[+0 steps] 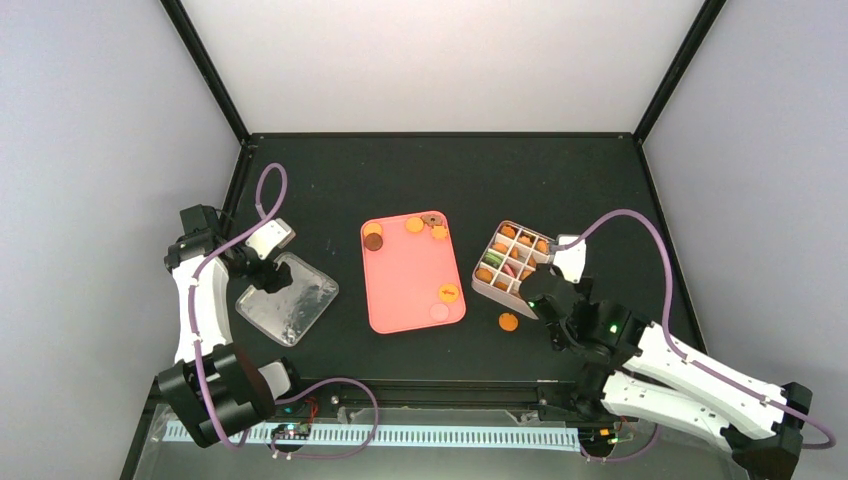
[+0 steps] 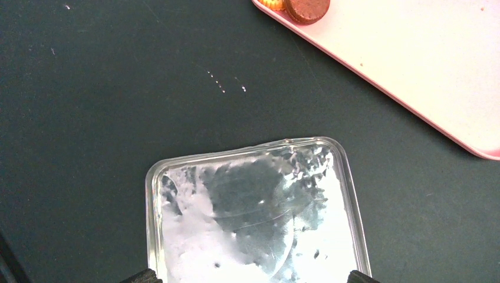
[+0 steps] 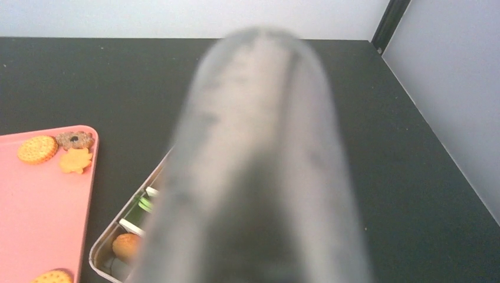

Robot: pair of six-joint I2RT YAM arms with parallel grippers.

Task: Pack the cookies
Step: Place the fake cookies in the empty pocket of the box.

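Right end effector (image 1: 545, 290) open or gripping: cannot tell, wrist view blocked. Centre over one box (image 1: 483, 289) compartment before release. Recover stray cookie (image 1: 508, 321) from desk (image 1: 600, 190).

Even bright light; lid (image 2: 253, 230) glares, tongs (image 3: 259, 177) blurred.

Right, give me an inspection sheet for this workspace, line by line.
Surface: black table; one orange cookie lies loose on it beside the box.
Job's things: cookies scattered on the pink tray; divided box mostly filled.
Clutter: clear plastic lid lying flat.
Grippers: left end effector open over the lid; right end effector by the box, state unclear, its view blocked by a blurred grey shape.
Cables: purple cables loop along both arms.
Surroundings: pale walls, black frame.
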